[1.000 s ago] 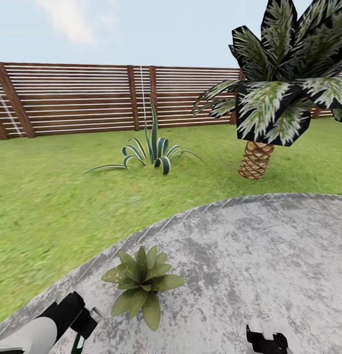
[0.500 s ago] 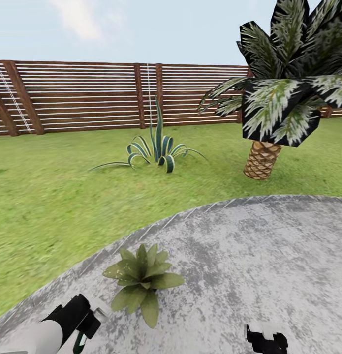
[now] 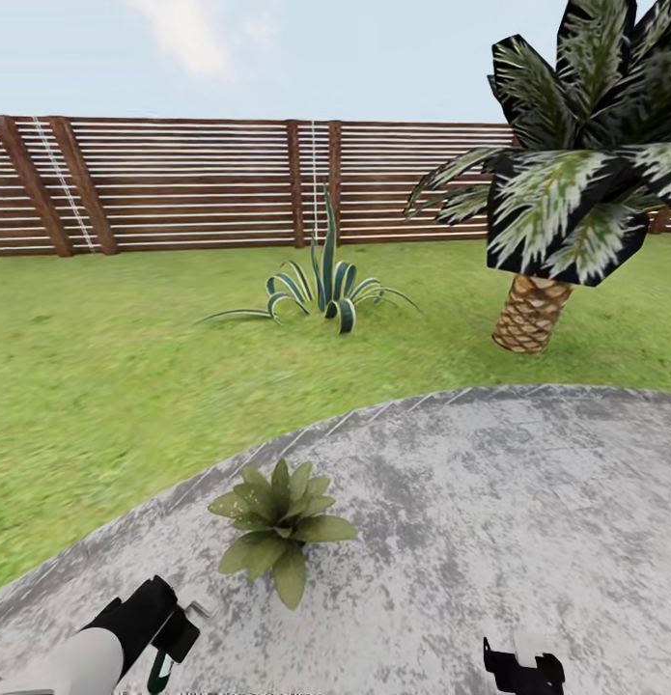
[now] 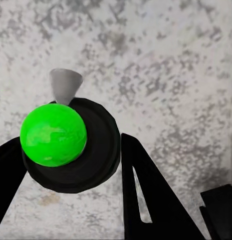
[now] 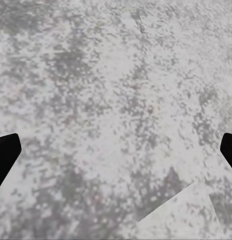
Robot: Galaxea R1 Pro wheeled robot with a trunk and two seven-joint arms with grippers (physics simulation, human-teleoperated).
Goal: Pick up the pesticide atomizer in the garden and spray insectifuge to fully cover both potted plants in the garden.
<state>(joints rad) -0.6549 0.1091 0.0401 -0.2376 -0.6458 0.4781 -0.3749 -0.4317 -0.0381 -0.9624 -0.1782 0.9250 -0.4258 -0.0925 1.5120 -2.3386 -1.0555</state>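
One potted plant [image 3: 277, 526], a low rosette of olive-green leaves, sits near the left edge of the mottled grey paved round [image 3: 489, 502] of the garden. My left gripper [image 3: 171, 632] is low at the left, just short of the plant, shut on the pesticide atomizer [image 3: 158, 668]. In the left wrist view the atomizer [image 4: 70, 145] shows a black round top with a bright green knob and a grey cone nozzle, held between the black fingers [image 4: 146, 200]. My right gripper [image 3: 523, 666] hangs open over bare paving, its tips far apart in the right wrist view [image 5: 116, 155].
Green lawn [image 3: 103, 386] surrounds the paving. A spiky striped agave [image 3: 325, 290] grows on the grass ahead, and a scaly-trunked palm [image 3: 531, 311] stands at the right. A brown slat fence [image 3: 181, 183] closes the back.
The whole picture has slid to the right and the plant sits slightly higher, so the camera has turned. Both arms keep their place in the picture, the left still holding the atomizer.
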